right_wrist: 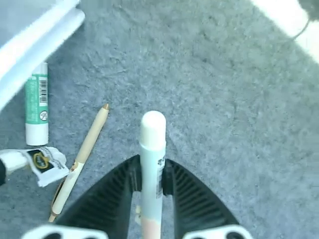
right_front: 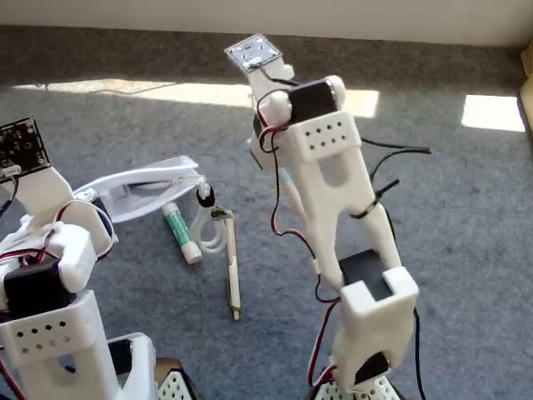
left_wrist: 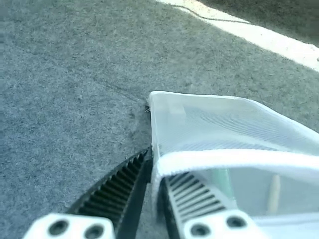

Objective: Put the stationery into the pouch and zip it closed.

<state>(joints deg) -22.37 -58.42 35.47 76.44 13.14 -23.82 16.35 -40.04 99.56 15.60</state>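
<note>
Left hand [left_wrist: 153,167] pinching mesh pouch [left_wrist: 224,124], right hand [right_wrist: 151,162] clamping marker [right_wrist: 152,129] — round-capped

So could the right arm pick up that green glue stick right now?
Probably not yet: the right gripper is shut on a white pen. The glue stick lies uncovered on the carpet beside the pouch, so the way looks free otherwise.

No wording is legible at this moment. The green-and-white glue stick [right_wrist: 37,102] carries a barcode and a small round symbol on its label (the digits are too small to make out). A white tag [right_wrist: 44,160] near it bears a yellow-and-black emblem. The pale marker [right_wrist: 152,144] shows what may be fine dark print on its barrel.
</note>
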